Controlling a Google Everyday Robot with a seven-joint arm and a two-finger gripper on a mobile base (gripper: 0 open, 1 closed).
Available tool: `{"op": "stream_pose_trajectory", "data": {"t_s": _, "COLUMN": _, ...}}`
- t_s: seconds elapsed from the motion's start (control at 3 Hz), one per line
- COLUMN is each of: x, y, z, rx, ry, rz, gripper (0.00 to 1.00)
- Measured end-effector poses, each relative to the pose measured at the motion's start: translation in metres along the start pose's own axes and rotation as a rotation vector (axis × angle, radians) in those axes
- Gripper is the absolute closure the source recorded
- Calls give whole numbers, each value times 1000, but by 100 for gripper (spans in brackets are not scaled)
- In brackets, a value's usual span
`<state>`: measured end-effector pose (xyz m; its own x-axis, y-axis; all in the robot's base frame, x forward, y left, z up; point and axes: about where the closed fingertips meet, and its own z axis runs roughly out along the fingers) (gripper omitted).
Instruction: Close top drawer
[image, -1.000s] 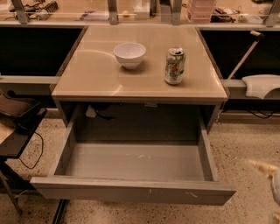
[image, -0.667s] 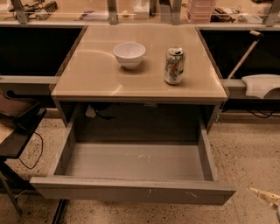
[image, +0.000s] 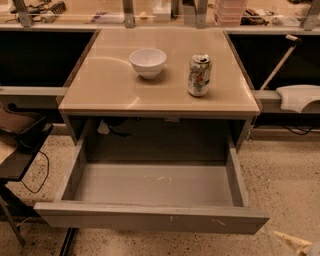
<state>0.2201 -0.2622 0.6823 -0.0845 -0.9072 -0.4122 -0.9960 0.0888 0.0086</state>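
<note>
The top drawer is a wide shallow grey drawer pulled far out from under the beige table, toward the camera. It is empty inside, and its plain front panel has small pale scratches right of centre. Only a pale tip of my gripper shows, at the bottom right corner. It is to the right of and just below the drawer's front right corner, and apart from it. The two lower drawers are out of view.
A white bowl and a drink can stand on the table top. A dark chair or cart stands at the left by the drawer's side. A white object lies on the right shelf. Speckled floor surrounds the drawer.
My gripper has sunk lower toward the bottom right corner, so less of it shows. The drawer stays open in the same place.
</note>
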Motion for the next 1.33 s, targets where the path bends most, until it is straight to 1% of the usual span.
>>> {"op": "stream_pose_trajectory", "data": {"t_s": 0.33, "x": -29, "y": 33, "z": 52, "rx": -87, "ry": -116, "rz": -51, "gripper": 0}}
{"op": "stream_pose_trajectory", "data": {"t_s": 0.67, "x": -72, "y": 28, "z": 93, "rx": -128, "ry": -148, "rz": -146, "gripper": 0}}
{"op": "stream_pose_trajectory", "data": {"t_s": 1.0, "x": -97, "y": -31, "z": 119, "rx": -61, "ry": -82, "rz": -207, "gripper": 0}}
{"op": "stream_pose_trajectory", "data": {"t_s": 1.33, "x": -104, "y": -55, "z": 123, "rx": 0, "ry": -60, "rz": -168, "gripper": 0}}
